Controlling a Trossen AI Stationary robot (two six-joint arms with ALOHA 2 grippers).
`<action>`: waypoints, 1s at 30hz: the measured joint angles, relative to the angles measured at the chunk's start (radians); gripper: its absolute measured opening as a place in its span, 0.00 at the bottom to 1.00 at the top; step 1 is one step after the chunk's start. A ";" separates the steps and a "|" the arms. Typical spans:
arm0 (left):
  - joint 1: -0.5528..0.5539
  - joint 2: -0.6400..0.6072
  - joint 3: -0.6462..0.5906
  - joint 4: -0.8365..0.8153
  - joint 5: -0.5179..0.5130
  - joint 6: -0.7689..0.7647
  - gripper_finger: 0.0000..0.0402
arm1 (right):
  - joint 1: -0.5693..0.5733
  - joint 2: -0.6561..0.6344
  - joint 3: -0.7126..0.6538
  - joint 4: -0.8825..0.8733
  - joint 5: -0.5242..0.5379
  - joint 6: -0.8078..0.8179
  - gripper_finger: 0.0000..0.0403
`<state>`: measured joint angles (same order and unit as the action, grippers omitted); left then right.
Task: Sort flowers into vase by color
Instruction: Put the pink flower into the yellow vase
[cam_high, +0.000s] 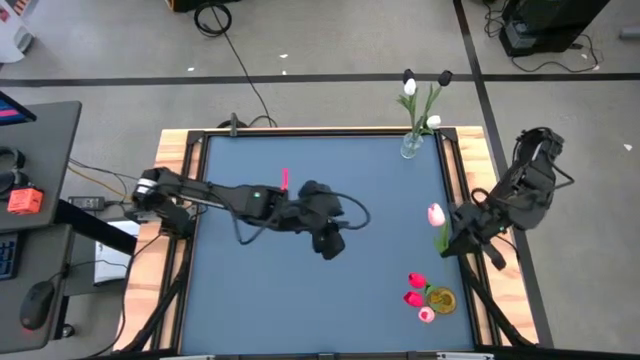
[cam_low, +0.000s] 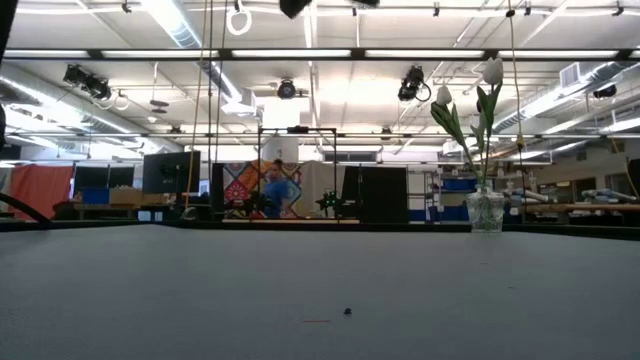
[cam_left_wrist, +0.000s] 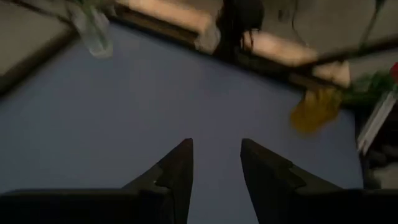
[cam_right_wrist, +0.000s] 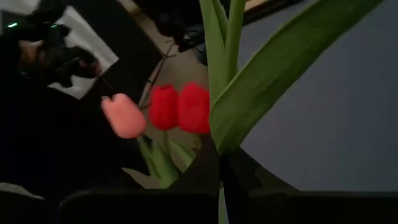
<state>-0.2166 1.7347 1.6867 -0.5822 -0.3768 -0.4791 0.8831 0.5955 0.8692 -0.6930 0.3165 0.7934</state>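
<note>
Matt worktop, glass and amber vases, plastic-looking tulips

Worktop: matt blue-grey sheet, smooth, w/ pale bare-wood border along its edges. Clear vase at far right corner: transparent, glass-like, glossy. Amber vase nr the near right corner: translucent yellow, shiny. Tulips: heads smooth, satin, artificial look; leaves matt green, faint lengthwise ribbing. Left claw and right claw: fingers matt black, hard plastic or coated metal, can't tell which.
</note>
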 joint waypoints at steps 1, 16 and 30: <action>-0.003 -0.024 -0.026 0.028 -0.024 -0.004 0.35 | 0.016 0.011 0.000 0.016 0.006 -0.004 0.02; -0.001 -0.282 -0.475 0.545 -0.107 -0.026 0.35 | 0.322 0.198 -0.001 0.048 0.367 0.063 0.02; -0.019 -0.319 -0.483 0.635 -0.122 0.096 0.35 | 0.449 0.337 -0.002 -0.120 0.446 0.407 0.26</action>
<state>-0.2352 1.4153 1.2034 0.0526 -0.4992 -0.3830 1.3319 0.9324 0.8677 -0.8128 0.7622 1.2001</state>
